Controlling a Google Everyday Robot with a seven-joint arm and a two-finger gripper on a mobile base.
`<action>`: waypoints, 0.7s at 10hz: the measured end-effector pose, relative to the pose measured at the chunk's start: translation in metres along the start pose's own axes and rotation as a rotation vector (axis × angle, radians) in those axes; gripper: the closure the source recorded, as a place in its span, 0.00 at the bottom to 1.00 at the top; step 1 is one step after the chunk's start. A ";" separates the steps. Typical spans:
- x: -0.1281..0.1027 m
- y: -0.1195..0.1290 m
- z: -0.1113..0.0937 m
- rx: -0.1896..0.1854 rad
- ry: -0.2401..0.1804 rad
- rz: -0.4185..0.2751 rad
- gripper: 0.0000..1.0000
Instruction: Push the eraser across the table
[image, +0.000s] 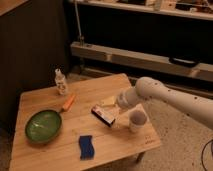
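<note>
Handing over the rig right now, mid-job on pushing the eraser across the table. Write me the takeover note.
Gripper: open, holding nothing, well above the table just behind the eraser's right end.
Eraser: lying flat, right of the table's centre; white cup close on its right.
Elsewhere: green bowl with an orange handle, blue block, small bottle, all apart from the eraser.
Under way: approach. Contact with the eraser cannot be told.
Left: the push itself; probably steer away from the cup.

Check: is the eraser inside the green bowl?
No, the eraser lies on the table, well apart from the green bowl, with the gripper well above the table.
</note>
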 end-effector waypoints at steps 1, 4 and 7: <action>-0.012 -0.005 -0.005 0.002 -0.038 0.005 0.36; -0.040 -0.008 0.003 0.076 -0.108 -0.021 0.67; -0.060 -0.002 0.025 0.119 -0.112 -0.071 0.92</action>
